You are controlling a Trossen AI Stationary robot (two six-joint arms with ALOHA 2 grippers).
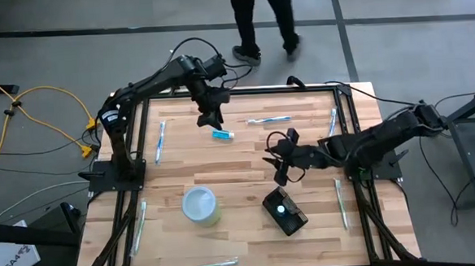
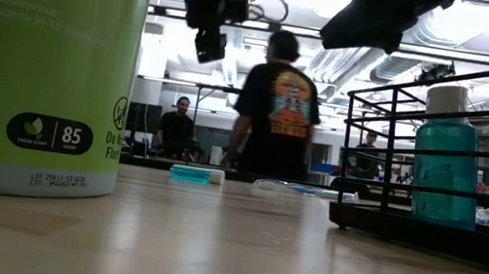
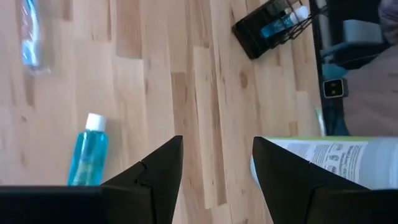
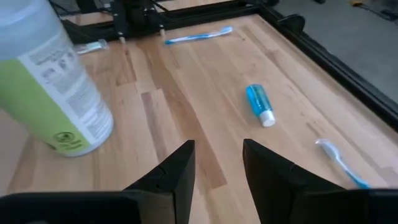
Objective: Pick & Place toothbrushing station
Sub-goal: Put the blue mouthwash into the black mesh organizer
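Note:
The toothbrushing station (image 1: 285, 212) is a small black holder that stands on the table at the near right with a blue bottle (image 2: 447, 168) in it. It also shows far off in the left wrist view, as the station (image 3: 270, 25). My left gripper (image 1: 207, 117) hangs open above the table's far middle, over a small blue tube (image 1: 221, 135) that lies flat. My right gripper (image 1: 278, 165) hovers open above the table's middle, just beyond the station's far side. Both grippers (image 3: 217, 174) (image 4: 217, 168) have nothing between their fingers.
A green-and-white wipes canister (image 1: 201, 206) stands upright to the left of the station. Wrapped toothbrushes lie along the table's edges (image 1: 158, 141) (image 1: 269, 120) (image 1: 340, 202). A black rail (image 1: 347, 127) frames the table. A person (image 1: 264, 17) walks beyond the far edge.

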